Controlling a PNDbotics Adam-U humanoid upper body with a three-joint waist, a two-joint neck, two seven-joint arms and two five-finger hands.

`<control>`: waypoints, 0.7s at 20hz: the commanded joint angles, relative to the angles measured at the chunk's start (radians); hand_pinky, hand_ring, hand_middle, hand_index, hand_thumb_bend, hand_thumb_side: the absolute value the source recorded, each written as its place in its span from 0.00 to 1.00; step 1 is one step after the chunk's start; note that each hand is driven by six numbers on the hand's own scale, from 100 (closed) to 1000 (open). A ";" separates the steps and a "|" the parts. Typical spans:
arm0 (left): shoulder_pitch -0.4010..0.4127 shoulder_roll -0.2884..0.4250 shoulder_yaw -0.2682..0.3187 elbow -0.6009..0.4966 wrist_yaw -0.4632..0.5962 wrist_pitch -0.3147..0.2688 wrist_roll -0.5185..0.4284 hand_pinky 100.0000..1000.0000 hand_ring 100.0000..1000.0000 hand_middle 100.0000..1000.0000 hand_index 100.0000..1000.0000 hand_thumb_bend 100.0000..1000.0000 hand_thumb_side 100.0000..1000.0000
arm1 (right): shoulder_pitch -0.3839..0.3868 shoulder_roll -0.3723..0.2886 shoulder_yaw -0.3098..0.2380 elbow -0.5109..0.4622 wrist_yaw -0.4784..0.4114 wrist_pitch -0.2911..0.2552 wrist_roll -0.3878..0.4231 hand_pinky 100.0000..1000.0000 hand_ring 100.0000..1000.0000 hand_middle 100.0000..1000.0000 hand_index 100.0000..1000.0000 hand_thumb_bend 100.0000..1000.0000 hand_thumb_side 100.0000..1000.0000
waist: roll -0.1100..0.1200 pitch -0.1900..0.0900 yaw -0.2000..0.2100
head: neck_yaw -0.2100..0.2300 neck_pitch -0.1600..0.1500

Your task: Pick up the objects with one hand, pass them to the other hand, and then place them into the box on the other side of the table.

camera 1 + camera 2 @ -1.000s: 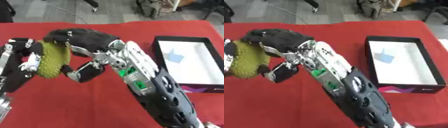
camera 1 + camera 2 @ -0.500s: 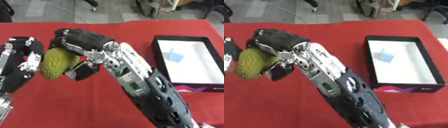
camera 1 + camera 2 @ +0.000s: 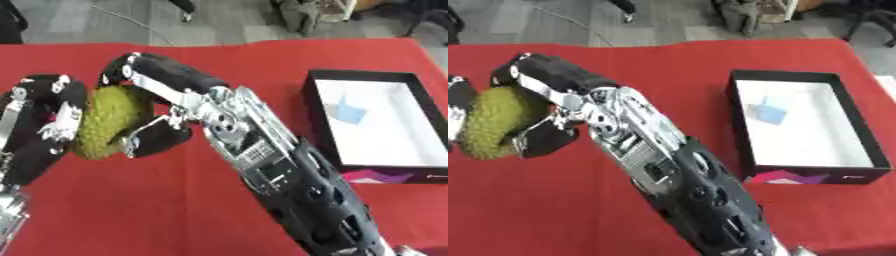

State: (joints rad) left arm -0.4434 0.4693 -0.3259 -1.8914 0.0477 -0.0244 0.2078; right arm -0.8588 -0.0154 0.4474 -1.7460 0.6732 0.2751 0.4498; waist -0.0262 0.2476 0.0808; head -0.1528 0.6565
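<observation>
Right hand [image 3: 166, 107] fingers curl over the spiky green fruit [image 3: 105, 120], while left hand [image 3: 44, 125] fingers wrap its other side, above the red table [image 3: 175, 210]. Release too soon and it may drop, well short of the box [image 3: 376, 122].

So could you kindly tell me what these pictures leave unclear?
- Spiky green fruit: far side hidden by both hands, both views.
- Left hand: mostly cut off at the edge, right eye view.
- Small blue object in the box: too small to identify.

Grey floor [image 3: 79, 22] beyond the red table [image 3: 131, 200] — a pale cable [image 3: 131, 22] trails across it.
</observation>
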 commanded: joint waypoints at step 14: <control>0.055 0.099 0.132 0.032 -0.141 0.133 0.228 0.68 0.73 0.73 0.89 0.22 0.67 | 0.031 -0.115 -0.110 -0.176 -0.158 0.091 -0.104 0.88 0.90 0.46 0.50 0.00 0.02 | 0.010 -0.019 -0.013 | 0.016 -0.011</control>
State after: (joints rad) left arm -0.3826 0.5356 -0.2168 -1.8530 -0.0815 0.1040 0.4242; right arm -0.8154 -0.1096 0.3533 -1.8928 0.5296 0.3614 0.3559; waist -0.0210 0.2474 0.0681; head -0.1395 0.6561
